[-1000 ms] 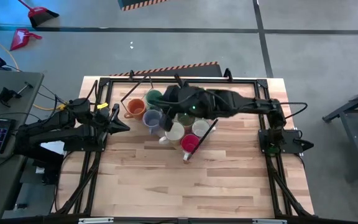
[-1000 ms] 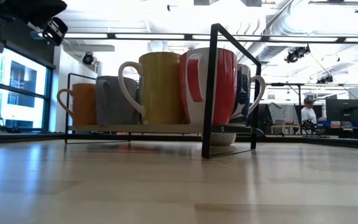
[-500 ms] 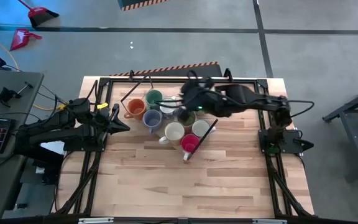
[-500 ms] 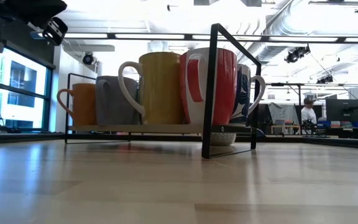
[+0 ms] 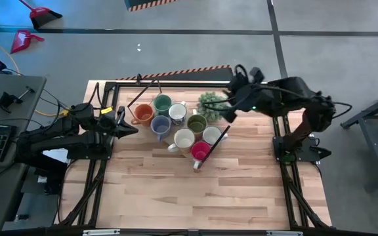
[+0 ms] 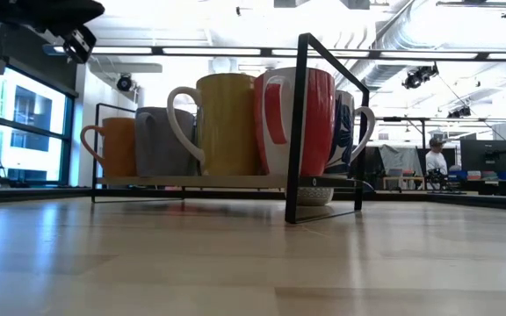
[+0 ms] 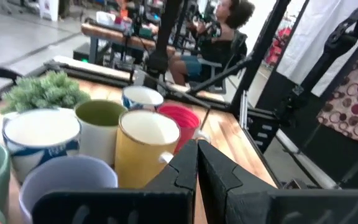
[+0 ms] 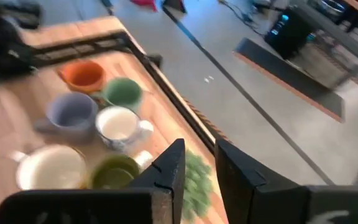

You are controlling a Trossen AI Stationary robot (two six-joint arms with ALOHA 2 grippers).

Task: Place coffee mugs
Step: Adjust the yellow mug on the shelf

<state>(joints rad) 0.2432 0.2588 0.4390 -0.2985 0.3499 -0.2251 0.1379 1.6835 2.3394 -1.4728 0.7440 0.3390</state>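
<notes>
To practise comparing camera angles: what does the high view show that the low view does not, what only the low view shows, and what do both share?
Only the high view: both arms, the left tool shut beside the mugs, the right tool above the potted plant, and the green mug.
Only the low view: a distant person.
Both: the orange mug, the red mug and the black frame.

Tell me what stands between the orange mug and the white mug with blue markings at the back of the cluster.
In the high view, the green mug stands between the orange mug and the white mug with blue markings.
</notes>
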